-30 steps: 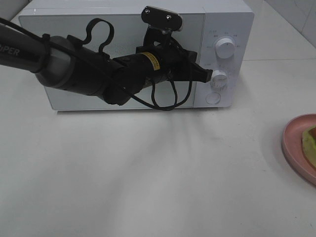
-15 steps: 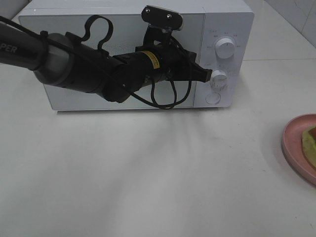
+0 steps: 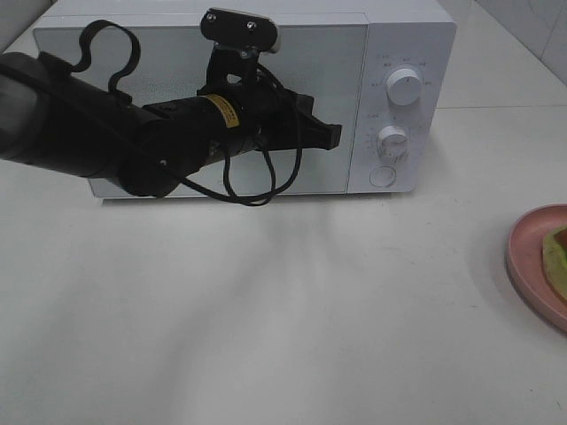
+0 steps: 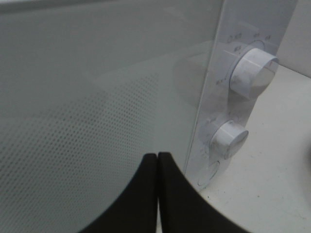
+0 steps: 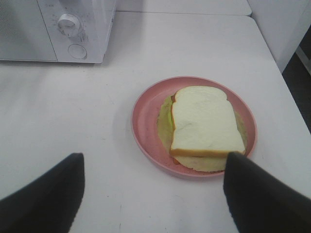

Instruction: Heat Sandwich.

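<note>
The sandwich, white bread over green and yellowish filling, lies on the pinkish-red plate at the table's right; only slivers of the sandwich and plate show at the edge of the high view. My right gripper hovers open just short of the plate, its fingers spread wide and apart from it. The white microwave stands at the back with its door shut. My left gripper is shut and empty, pointing at the right part of the door, left of the lower knob. Its closed tips face the door glass.
The control panel carries an upper knob, the lower knob and a round button. The left arm stretches across the microwave's front. White tabletop spreads between microwave and plate.
My left gripper has drawn back leftward from the lower knob to in front of the door. The plate and sandwich have not moved.
</note>
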You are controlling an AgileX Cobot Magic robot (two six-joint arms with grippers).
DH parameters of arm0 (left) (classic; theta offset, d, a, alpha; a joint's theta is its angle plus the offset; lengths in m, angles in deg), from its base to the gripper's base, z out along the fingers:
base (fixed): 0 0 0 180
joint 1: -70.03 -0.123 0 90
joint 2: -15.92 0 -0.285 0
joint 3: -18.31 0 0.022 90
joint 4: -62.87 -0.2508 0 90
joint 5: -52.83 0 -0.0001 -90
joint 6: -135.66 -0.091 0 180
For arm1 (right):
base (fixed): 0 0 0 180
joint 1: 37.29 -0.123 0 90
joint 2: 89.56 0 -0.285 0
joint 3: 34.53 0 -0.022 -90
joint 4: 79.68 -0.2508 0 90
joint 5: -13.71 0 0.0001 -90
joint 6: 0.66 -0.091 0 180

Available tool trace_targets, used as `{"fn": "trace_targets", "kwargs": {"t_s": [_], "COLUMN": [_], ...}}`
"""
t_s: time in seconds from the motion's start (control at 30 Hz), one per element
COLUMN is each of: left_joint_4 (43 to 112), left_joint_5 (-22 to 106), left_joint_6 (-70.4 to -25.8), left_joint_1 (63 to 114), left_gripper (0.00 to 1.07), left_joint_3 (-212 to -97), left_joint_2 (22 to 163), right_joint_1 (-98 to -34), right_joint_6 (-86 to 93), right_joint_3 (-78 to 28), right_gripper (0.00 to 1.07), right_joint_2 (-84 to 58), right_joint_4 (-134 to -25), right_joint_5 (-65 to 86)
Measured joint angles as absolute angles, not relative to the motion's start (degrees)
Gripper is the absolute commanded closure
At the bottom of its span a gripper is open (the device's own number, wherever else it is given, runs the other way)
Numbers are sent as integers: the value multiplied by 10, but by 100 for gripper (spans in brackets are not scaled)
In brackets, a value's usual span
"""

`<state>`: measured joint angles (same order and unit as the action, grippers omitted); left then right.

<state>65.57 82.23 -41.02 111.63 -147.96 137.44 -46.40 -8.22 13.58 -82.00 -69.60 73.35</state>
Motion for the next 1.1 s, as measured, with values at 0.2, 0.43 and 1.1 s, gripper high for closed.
{"fn": "trace_targets", "kwargs": {"t_s": [0.2, 0.43, 1.1], "left_joint_4": [657, 657, 656], "left_joint_5": [825, 818, 450], "left_joint_6": [-410, -410, -404], "left_joint_1": [1116, 1116, 1095], "left_gripper": [106, 5, 5], "left_joint_3": [-1422, -1348, -1328], "left_joint_2": [1330, 1260, 1126], "right_joint_1": [-464, -464, -464], "right_joint_6": [-82, -82, -82], "right_joint_3": [136, 136, 136], "right_gripper": [31, 31, 31], "right_joint_2": [-820, -820, -820], "right_joint_4": [-696, -696, -696], "right_joint_5": [734, 734, 734]}}
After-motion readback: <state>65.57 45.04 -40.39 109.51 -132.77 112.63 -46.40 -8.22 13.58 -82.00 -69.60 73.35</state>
